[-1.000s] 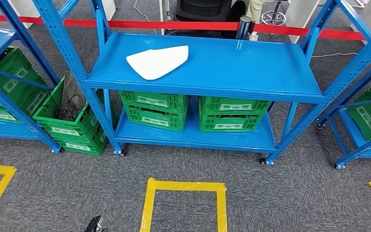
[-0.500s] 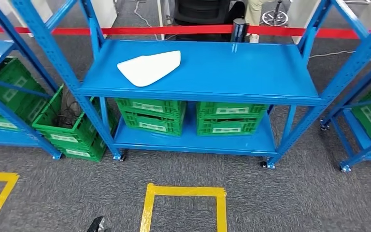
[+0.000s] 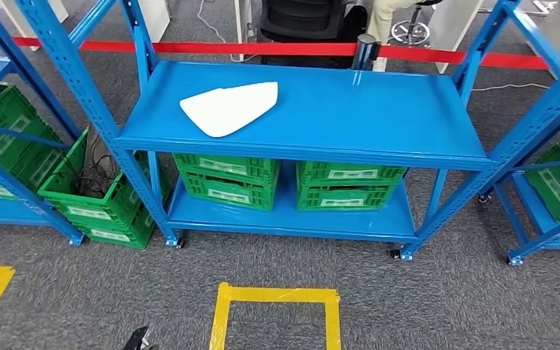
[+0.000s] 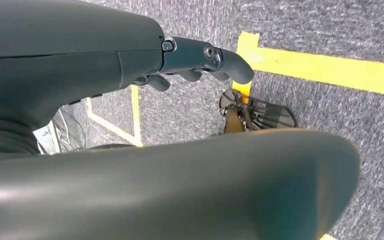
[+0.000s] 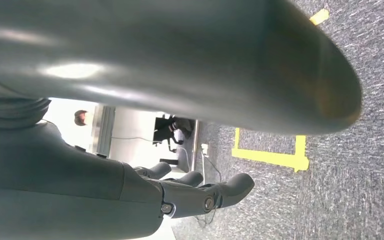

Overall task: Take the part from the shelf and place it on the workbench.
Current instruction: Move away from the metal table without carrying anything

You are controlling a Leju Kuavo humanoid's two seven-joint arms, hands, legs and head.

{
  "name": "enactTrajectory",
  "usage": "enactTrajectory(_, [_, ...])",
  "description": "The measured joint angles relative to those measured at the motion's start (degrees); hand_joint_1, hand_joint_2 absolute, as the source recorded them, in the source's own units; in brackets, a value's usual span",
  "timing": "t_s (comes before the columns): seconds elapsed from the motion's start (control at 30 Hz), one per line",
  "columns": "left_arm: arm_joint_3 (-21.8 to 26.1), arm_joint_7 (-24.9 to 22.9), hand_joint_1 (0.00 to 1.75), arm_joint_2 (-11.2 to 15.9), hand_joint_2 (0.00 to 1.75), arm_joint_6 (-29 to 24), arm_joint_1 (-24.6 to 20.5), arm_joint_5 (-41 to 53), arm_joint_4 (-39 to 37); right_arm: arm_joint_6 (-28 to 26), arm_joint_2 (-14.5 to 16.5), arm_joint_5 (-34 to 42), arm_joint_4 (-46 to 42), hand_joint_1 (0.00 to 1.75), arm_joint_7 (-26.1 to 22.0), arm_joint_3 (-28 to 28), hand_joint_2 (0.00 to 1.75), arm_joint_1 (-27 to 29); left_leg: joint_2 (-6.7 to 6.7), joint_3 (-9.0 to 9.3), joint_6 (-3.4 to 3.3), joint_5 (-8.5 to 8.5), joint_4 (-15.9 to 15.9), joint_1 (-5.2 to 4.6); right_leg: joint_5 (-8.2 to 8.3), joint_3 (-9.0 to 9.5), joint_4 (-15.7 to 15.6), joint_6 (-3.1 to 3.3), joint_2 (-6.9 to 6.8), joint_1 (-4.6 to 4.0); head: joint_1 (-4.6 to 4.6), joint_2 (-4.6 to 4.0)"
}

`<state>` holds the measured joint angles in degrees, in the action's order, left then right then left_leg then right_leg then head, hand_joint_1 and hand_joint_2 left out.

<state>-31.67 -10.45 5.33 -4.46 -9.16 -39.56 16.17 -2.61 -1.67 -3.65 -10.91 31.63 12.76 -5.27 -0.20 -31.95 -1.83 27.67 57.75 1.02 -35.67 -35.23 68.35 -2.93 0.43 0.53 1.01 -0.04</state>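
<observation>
A flat white part (image 3: 228, 108) with one rounded corner lies on the top board of the blue shelf (image 3: 379, 124), toward its left side. My left hand (image 4: 130, 100) hangs over the grey carpet, thumb and fingers apart, nothing in it. My right hand (image 5: 155, 150) also hangs by my side with its fingers spread and nothing held. Both hands are far below and in front of the shelf.
Green crates (image 3: 226, 181) (image 3: 346, 186) sit on the shelf's lower board, and more (image 3: 98, 200) stand on the floor at left. Other blue racks flank both sides. A yellow tape square (image 3: 275, 310) marks the carpet before the shelf. A red barrier tape (image 3: 262, 48) runs behind.
The whole view has shifted as I move; the shelf sits slightly lower and closer to centre than one second ago. The part has not moved on its board.
</observation>
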Motion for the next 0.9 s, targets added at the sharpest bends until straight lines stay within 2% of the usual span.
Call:
enactTrajectory(0.03, [0.0, 0.0, 0.0, 0.0, 0.0, 0.0, 0.0, 0.0, 0.0, 0.0, 0.0, 0.0, 0.0, 0.0, 0.0, 0.0, 0.0, 0.1, -0.01, 0.11, -0.08, 0.19, 0.0, -0.04, -0.93, -2.2, 3.4, -0.13, -0.01, 0.11, 0.19, 0.0])
enactTrajectory(0.07, [0.0, -0.1, 0.0, 0.0, 0.0, 0.0, 0.1, 0.0, 0.0, 0.0, 0.0, 0.0, 0.0, 0.0, 0.0, 0.0, 0.0, 0.1, -0.06, 0.33, -0.09, 0.44, 0.0, -0.07, -0.66, -3.61, 5.1, -0.18, -0.01, 0.17, 0.31, 0.0])
enactTrajectory(0.1, [0.0, -0.1, 0.0, 0.0, 0.0, 0.0, 0.1, 0.0, 0.0, -0.1, 0.0, 0.0, 0.0, 0.0, 0.1, 0.0, 0.0, 0.2, -0.13, 0.67, -0.04, 0.71, 0.0, -0.08, 0.88, -3.89, 4.3, -0.14, -0.02, 0.19, 0.48, 0.0])
enactTrajectory(0.17, [0.0, -0.1, 0.0, 0.0, 0.0, 0.0, 0.1, -0.1, 0.0, -0.2, 0.0, 0.0, 0.0, 0.0, 0.0, 0.0, 0.0, 0.3, -0.25, 1.52, 0.18, 1.35, 0.0, -0.07, 5.98, -1.61, -2.7, 0.25, -0.03, 0.15, 0.91, 0.0])
enactTrajectory(0.2, [0.0, -0.1, 0.0, 0.0, 0.0, 0.0, 0.1, -0.1, 0.0, -0.2, 0.0, 0.0, 0.0, 0.0, -0.1, 0.0, 0.0, 0.3, -0.27, 1.75, 0.4, 1.7, 0.0, -0.16, 7.71, -0.18, -6.3, 0.53, -0.06, 0.02, 1.11, 0.0])
enactTrajectory(0.23, [0.0, -0.1, 0.0, 0.0, 0.0, 0.0, 0.0, -0.2, 0.0, -0.3, -0.1, 0.0, 0.0, 0.0, -0.2, 0.0, 0.0, 0.3, -0.26, 1.97, 0.67, 2.01, 0.0, -0.21, 8.63, 1.01, -8.7, 0.82, -0.06, -0.13, 1.23, 0.0])
enactTrajectory(0.27, [0.0, -0.1, 0.0, 0.0, 0.0, 0.0, 0.0, -0.2, 0.0, -0.4, -0.1, 0.0, 0.0, 0.0, -0.3, 0.0, 0.0, 0.2, -0.25, 1.93, 0.95, 2.25, 0.0, -0.24, 8.78, 1.68, -9.8, 1.11, -0.05, -0.3, 1.26, 0.0])
enactTrajectory(0.33, [0.0, -0.1, 0.0, 0.0, 0.0, 0.0, -0.1, -0.2, 0.1, -0.5, -0.1, 0.1, 0.0, 0.0, -0.5, 0.0, 0.0, 0.1, -0.21, 2.34, 1.53, 2.51, -0.2, -0.14, 8.52, 2.33, -10.0, 1.72, 0.01, -0.58, 1.18, 0.0])
enactTrajectory(0.4, [0.0, -0.1, 0.0, 0.0, 0.0, 0.0, -0.2, -0.3, 0.1, -0.6, -0.1, 0.1, 0.0, 0.0, -0.5, 0.0, 0.0, 0.1, -0.15, 2.52, 2.01, 3.11, 0.3, -0.02, 8.63, 3.15, -10.9, 2.43, -0.04, -0.42, 0.99, 0.0])
enactTrajectory(0.43, [0.0, -0.1, 0.0, 0.0, 0.0, 0.1, -0.2, -0.3, 0.1, -0.6, 0.0, 0.1, 0.0, 0.0, -0.5, 0.0, 0.0, 0.1, -0.1, 1.93, 2.19, 3.97, 2.0, -0.02, 8.73, 3.63, -11.4, 2.77, -0.1, -0.29, 0.78, 0.0])
enactTrajectory(0.47, [0.0, -0.1, 0.0, 0.0, 0.0, 0.1, -0.3, -0.3, 0.1, -0.6, 0.0, 0.1, 0.0, 0.0, -0.4, 0.0, 0.0, 0.1, -0.05, 0.32, 2.31, 5.23, 4.9, 0.01, 8.74, 4.02, -11.7, 3.03, -0.15, -0.17, 0.47, 0.0])
enactTrajectory(0.53, [0.0, -0.1, 0.0, 0.0, 0.0, 0.1, -0.4, -0.4, 0.1, -0.6, 0.0, 0.1, 0.0, 0.0, -0.1, 0.0, 0.0, 0.0, -0.02, -4.38, 2.5, 7.79, 12.8, -0.01, 8.53, 4.3, -11.8, 3.38, -0.16, -0.22, -0.16, 0.0])
enactTrajectory(0.57, [0.0, -0.1, 0.0, 0.0, 0.0, 0.0, -0.3, -0.5, 0.1, -0.6, -0.1, 0.1, 0.0, 0.0, 0.1, 0.1, 0.0, 0.0, -0.02, -6.44, 2.55, 8.12, 15.6, -0.01, 8.36, 4.44, -11.8, 3.44, -0.11, -0.24, -0.42, 0.0])
enactTrajectory(0.6, [0.0, -0.1, 0.0, 0.1, 0.0, -0.1, -0.3, -0.6, 0.1, -0.6, -0.1, 0.1, 0.0, 0.0, 0.4, 0.1, 0.0, 0.0, -0.02, -7.57, 2.54, 7.33, 16.4, -0.02, 8.15, 4.68, -11.8, 3.42, -0.05, -0.26, -0.64, 0.0])
enactTrajectory(0.63, [0.0, -0.1, 0.0, 0.1, 0.0, -0.2, -0.2, -0.7, 0.1, -0.6, 0.0, 0.1, 0.0, 0.0, 0.6, 0.1, 0.0, 0.1, 0.0, -7.51, 2.46, 5.44, 14.8, -0.02, 7.89, 5.02, -11.8, 3.33, 0.01, -0.27, -0.87, 0.0])
enactTrajectory(0.7, [0.0, -0.1, 0.0, 0.1, 0.0, -0.3, -0.2, -0.8, 0.1, -0.6, 0.0, 0.2, 0.0, 0.0, 0.8, 0.2, 0.0, 0.2, 0.03, -4.78, 2.15, 0.63, 7.2, -0.06, 7.22, 5.6, -11.7, 2.96, 0.06, -0.33, -1.36, 0.0])
enactTrajectory(0.73, [0.0, -0.1, 0.0, 0.2, 0.0, -0.3, -0.3, -0.8, 0.1, -0.6, 0.0, 0.3, 0.0, 0.0, 0.8, 0.2, 0.0, 0.2, 0.05, -3.07, 1.96, -0.74, 3.6, -0.1, 6.79, 5.66, -11.6, 2.66, 0.09, -0.44, -1.55, 0.0])
enactTrajectory(0.77, [0.0, -0.1, 0.0, 0.2, 0.0, -0.3, -0.3, -0.8, 0.1, -0.6, 0.0, 0.4, 0.0, 0.0, 0.7, 0.2, 0.0, 0.1, 0.05, -1.82, 1.86, -1.42, 1.3, -0.11, 6.43, 5.59, -11.4, 2.42, 0.1, -0.57, -1.63, 0.0])
enactTrajectory(0.8, [0.0, -0.1, 0.0, 0.2, 0.0, -0.3, -0.4, -0.8, 0.1, -0.6, -0.1, 0.5, 0.0, 0.0, 0.7, 0.2, 0.0, 0.1, 0.03, -1.15, 1.8, -1.35, 0.3, -0.15, 6.21, 5.42, -11.3, 2.45, 0.12, -0.69, -1.58, 0.0])
enactTrajectory(0.9, [0.0, 0.2, 0.0, 0.2, 0.0, -0.3, -0.5, -1.0, 0.1, -0.7, -0.2, 1.1, 0.0, 0.0, 0.6, 0.2, 0.0, 0.0, -0.08, -0.87, 1.76, -1.33, 0.1, -0.28, 6.21, 5.51, -11.3, 3.0, 0.13, -0.67, -0.98, 0.0])
